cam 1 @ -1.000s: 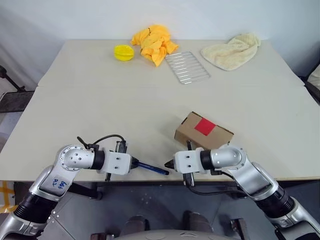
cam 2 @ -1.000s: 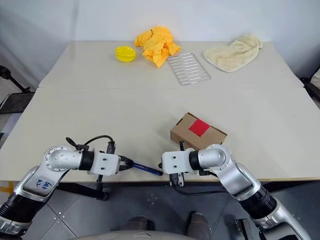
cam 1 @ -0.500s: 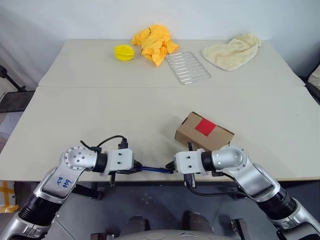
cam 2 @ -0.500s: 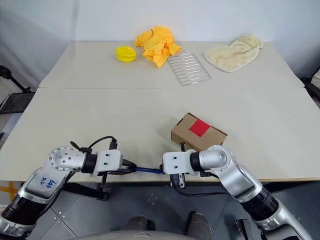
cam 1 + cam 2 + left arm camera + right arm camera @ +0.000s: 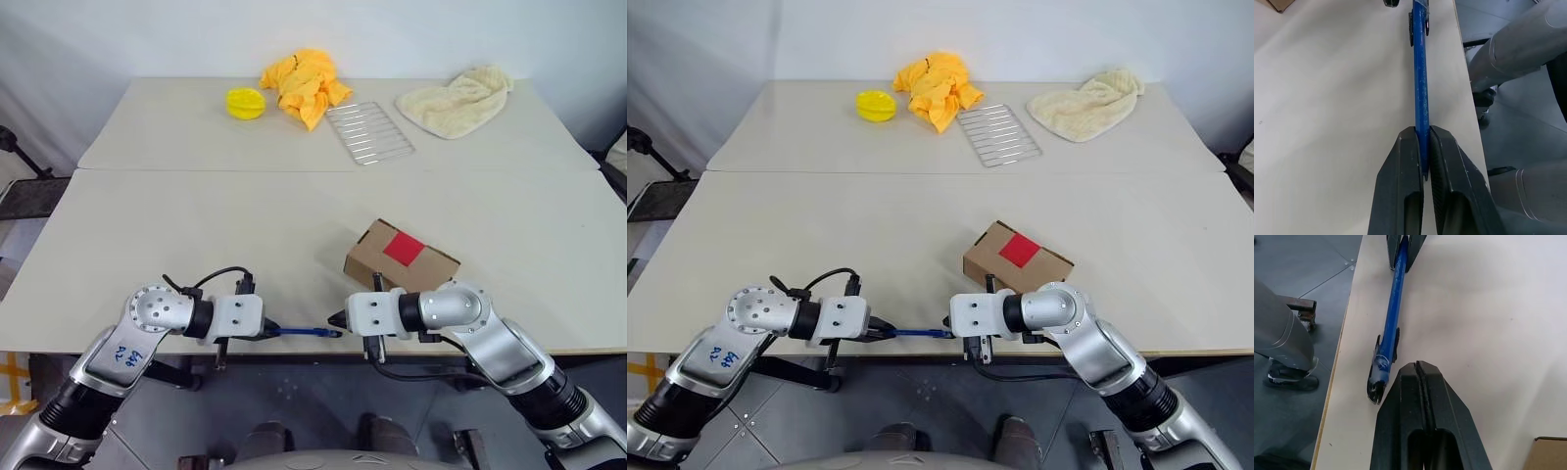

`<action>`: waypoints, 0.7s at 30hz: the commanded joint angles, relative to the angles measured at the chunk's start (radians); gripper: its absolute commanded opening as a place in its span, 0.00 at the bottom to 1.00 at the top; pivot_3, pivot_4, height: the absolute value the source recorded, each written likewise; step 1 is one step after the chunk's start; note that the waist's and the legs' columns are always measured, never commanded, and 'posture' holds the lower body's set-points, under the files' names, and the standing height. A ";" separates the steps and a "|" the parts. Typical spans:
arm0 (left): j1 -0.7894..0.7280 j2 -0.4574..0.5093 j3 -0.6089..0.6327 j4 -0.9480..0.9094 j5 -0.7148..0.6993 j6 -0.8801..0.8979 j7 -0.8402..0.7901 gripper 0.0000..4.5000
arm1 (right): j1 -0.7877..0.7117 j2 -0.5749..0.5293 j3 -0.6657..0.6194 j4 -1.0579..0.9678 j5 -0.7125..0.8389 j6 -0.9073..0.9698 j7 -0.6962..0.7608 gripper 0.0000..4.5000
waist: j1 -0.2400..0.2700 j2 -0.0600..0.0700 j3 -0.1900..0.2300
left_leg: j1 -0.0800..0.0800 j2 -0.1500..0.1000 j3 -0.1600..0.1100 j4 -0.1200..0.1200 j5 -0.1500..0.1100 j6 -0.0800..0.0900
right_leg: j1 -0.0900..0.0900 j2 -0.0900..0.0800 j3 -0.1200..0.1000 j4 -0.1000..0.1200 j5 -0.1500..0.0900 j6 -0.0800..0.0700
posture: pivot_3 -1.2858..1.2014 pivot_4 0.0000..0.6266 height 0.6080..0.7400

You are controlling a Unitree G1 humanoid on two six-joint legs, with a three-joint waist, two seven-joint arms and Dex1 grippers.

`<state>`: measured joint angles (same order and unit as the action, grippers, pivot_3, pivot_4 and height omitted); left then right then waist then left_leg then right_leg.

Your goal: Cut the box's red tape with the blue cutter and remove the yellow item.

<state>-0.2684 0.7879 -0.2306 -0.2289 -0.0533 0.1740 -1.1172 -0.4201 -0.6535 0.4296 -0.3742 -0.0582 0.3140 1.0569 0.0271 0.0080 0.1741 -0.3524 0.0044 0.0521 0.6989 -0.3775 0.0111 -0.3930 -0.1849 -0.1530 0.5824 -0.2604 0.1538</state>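
Early yet: slim dark-blue pen-like cutter (image 5: 1421,93) pinched at one end by left gripper (image 5: 1422,147) along the table's (image 5: 196,215) near edge, right gripper (image 5: 1418,377) pressed together empty beside it, small brown cardboard box (image 5: 400,258) untouched nearby, red square tape (image 5: 403,249) uncut, yellow item farther back

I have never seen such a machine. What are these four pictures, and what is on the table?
It is a humanoid robot with two arms. Two pictures look down from its head; two come from cameras on its wrists. The left gripper is shut on one end of the blue cutter, near the table's front edge. The right gripper is shut, empty, beside the cutter's other end. The box with red tape lies near. Farther back lie a yellow disc, orange cloth, wire rack and cream towel.
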 commanded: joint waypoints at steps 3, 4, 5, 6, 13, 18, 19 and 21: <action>0.033 -0.010 -0.079 0.028 0.113 -0.055 0.053 0.34 | 0.010 -0.017 -0.041 -0.042 0.018 0.009 -0.006 0.00 | 0.000 0.000 0.000 | 0.000 0.000 0.000 0.000 0.000 0.000 | 0.000 0.000 0.000 0.000 0.000 0.000 | 0.52 0.24 1.00; 0.035 -0.008 -0.081 0.023 0.111 -0.041 0.050 0.40 | 0.010 -0.019 -0.043 -0.041 0.018 0.009 -0.006 0.00 | 0.000 0.000 0.000 | 0.000 0.000 0.000 0.000 0.000 0.000 | 0.000 0.000 0.000 0.000 0.000 0.000 | 0.52 0.24 1.00; 0.036 -0.006 -0.081 0.021 0.111 -0.034 0.049 0.40 | 0.010 -0.021 -0.046 -0.041 0.019 0.011 -0.006 0.00 | 0.000 0.000 0.000 | 0.000 0.000 0.000 0.000 0.000 0.000 | 0.000 0.000 0.000 0.000 0.000 0.000 | 0.52 0.24 1.00; 0.036 -0.007 -0.081 0.021 0.111 -0.030 0.050 0.40 | 0.009 -0.022 -0.047 -0.041 0.019 0.012 -0.007 0.00 | -0.001 0.000 0.000 | 0.000 0.000 0.000 0.000 0.000 0.000 | 0.000 0.000 0.000 0.000 0.000 0.000 | 0.52 0.24 1.00; 0.026 -0.007 -0.071 0.023 0.116 -0.013 0.074 0.40 | 0.012 -0.035 -0.068 -0.042 0.022 0.025 -0.012 0.00 | 0.000 0.000 0.000 | 0.000 0.000 0.000 0.000 0.000 0.000 | 0.000 0.000 0.000 0.000 0.000 0.000 | 0.52 0.24 1.00; 0.082 0.021 -0.057 -0.069 0.066 0.030 0.041 0.40 | 0.018 -0.044 -0.081 -0.045 0.022 0.029 -0.014 0.00 | -0.005 0.000 0.000 | 0.000 0.000 0.000 0.000 0.000 0.000 | 0.000 0.000 0.000 0.000 0.000 0.000 | 0.52 0.24 1.00; 0.088 0.024 -0.055 -0.078 0.063 0.036 0.042 0.40 | 0.019 -0.046 -0.082 -0.048 0.023 0.030 -0.015 0.00 | -0.006 0.000 0.000 | 0.000 0.000 0.000 0.000 0.000 0.000 | 0.000 0.000 0.000 0.000 0.000 0.000 | 0.52 0.24 1.00; 0.106 0.036 -0.052 -0.095 0.062 0.042 0.038 0.40 | 0.019 -0.049 -0.085 -0.051 0.025 0.034 -0.016 0.00 | -0.006 0.000 0.000 | 0.000 0.000 0.000 -0.001 0.000 0.000 | -0.001 0.000 0.000 0.000 0.000 0.000 | 0.52 0.24 1.00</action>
<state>-0.2213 0.8037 -0.2238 -0.3281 -0.0044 0.1900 -1.0415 -0.4039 -0.6950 0.3807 -0.3848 -0.0490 0.3507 1.0474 0.0210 0.0083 0.1739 -0.3524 0.0050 0.0522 0.6980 -0.3776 0.0109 -0.3937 -0.1847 -0.1530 0.5824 -0.2605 0.1537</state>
